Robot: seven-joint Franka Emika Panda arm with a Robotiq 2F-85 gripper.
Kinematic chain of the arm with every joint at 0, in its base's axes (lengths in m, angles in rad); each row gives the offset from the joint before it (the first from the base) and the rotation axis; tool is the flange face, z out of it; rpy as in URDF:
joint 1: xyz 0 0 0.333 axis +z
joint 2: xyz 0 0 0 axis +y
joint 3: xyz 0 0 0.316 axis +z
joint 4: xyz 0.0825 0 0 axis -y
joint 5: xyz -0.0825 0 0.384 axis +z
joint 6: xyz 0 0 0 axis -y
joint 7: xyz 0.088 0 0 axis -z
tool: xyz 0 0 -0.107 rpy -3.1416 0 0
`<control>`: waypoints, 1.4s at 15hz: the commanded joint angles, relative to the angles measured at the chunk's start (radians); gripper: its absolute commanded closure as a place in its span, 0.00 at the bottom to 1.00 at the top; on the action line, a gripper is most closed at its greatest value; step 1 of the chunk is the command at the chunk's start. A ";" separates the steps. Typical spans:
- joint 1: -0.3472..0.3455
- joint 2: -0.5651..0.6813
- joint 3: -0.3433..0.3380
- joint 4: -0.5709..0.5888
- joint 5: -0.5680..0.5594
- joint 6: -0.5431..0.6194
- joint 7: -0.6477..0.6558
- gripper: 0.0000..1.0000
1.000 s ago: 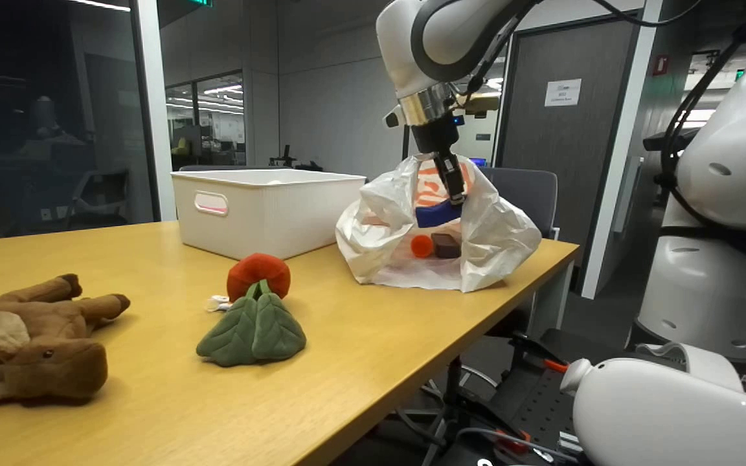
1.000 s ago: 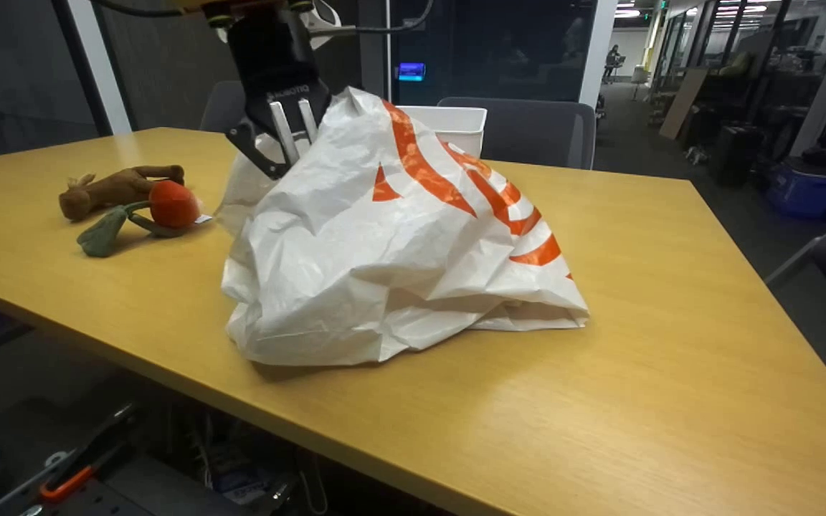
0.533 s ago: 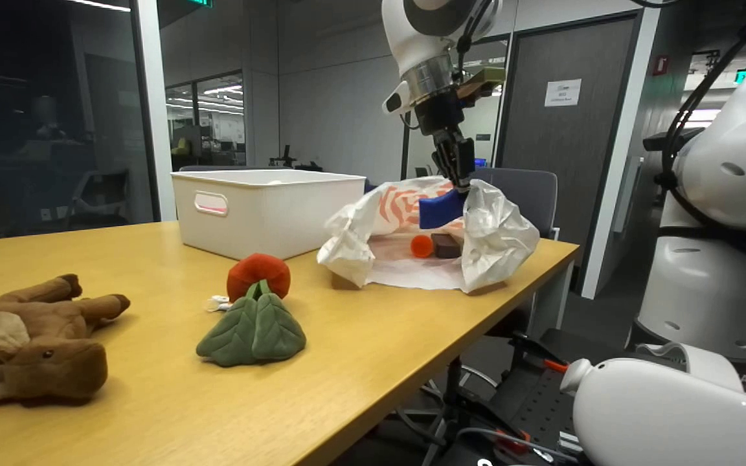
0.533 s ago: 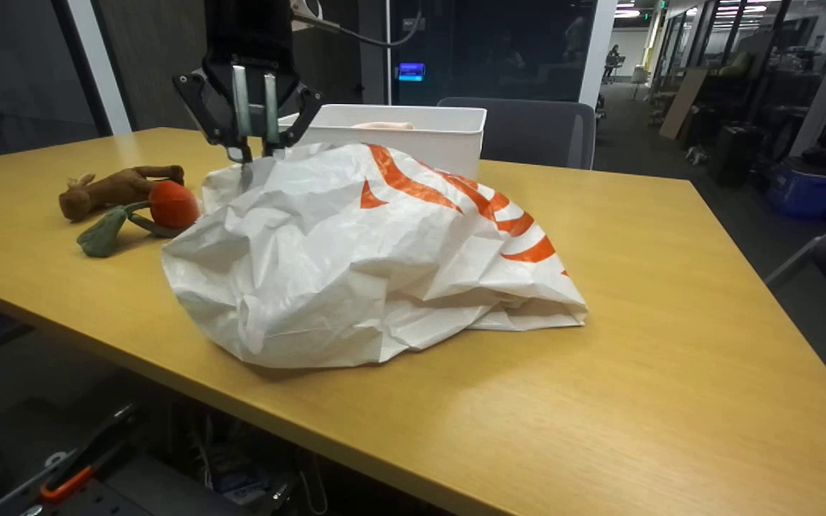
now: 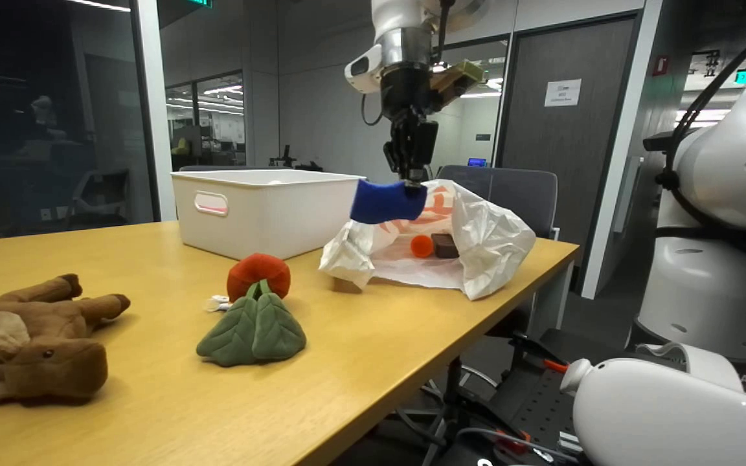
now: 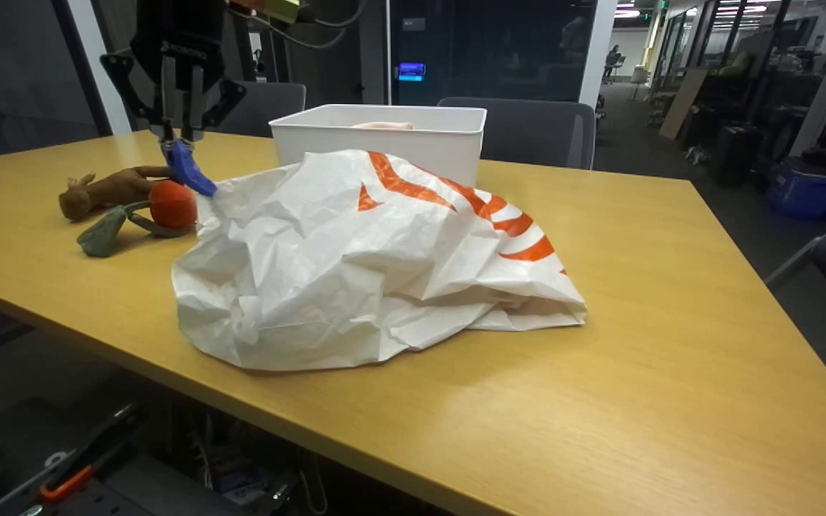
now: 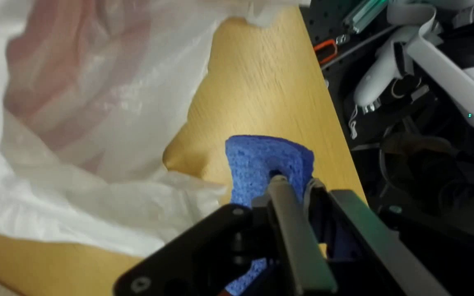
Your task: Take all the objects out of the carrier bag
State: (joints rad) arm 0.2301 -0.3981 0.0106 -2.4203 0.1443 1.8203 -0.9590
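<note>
I have the gripper (image 6: 179,136) clamped on the blue sponge (image 5: 383,202) above the table (image 5: 360,336), just outside the carrier bag (image 5: 496,239), in which an orange round piece (image 5: 421,246) and a dark block (image 5: 445,246) lie.

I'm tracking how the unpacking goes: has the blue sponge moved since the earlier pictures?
Yes. In an exterior view, the blue sponge has shifted toward picture left and now overlaps the right edge of the unmoved white bin.

Wooden table (image 6: 671,344), white bag (image 6: 377,272) near the table's robot-side edge, white bin (image 5: 237,226) near the opposite edge, red-and-green plush (image 5: 261,314) lying between bag and brown toy (image 6: 122,188), in from both edges
</note>
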 commanded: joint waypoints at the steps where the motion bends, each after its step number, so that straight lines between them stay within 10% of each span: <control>1: 0.057 -0.022 0.058 -0.016 0.097 0.176 -0.010 0.96; 7: 0.154 0.072 0.117 -0.055 0.188 0.619 -0.072 0.92; 8: 0.164 0.094 0.116 -0.058 0.192 0.655 -0.078 0.64; 9: 0.171 0.110 0.112 -0.061 0.198 0.686 -0.078 0.63; 13: 0.168 0.123 0.096 -0.054 0.260 0.661 -0.069 0.33; 17: 0.064 0.072 0.115 -0.086 0.093 0.588 0.130 0.04; 21: -0.026 0.027 0.086 -0.102 -0.064 0.403 0.304 0.00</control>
State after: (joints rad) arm 0.2564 -0.3076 0.1088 -2.5006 0.1649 2.3312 -0.7664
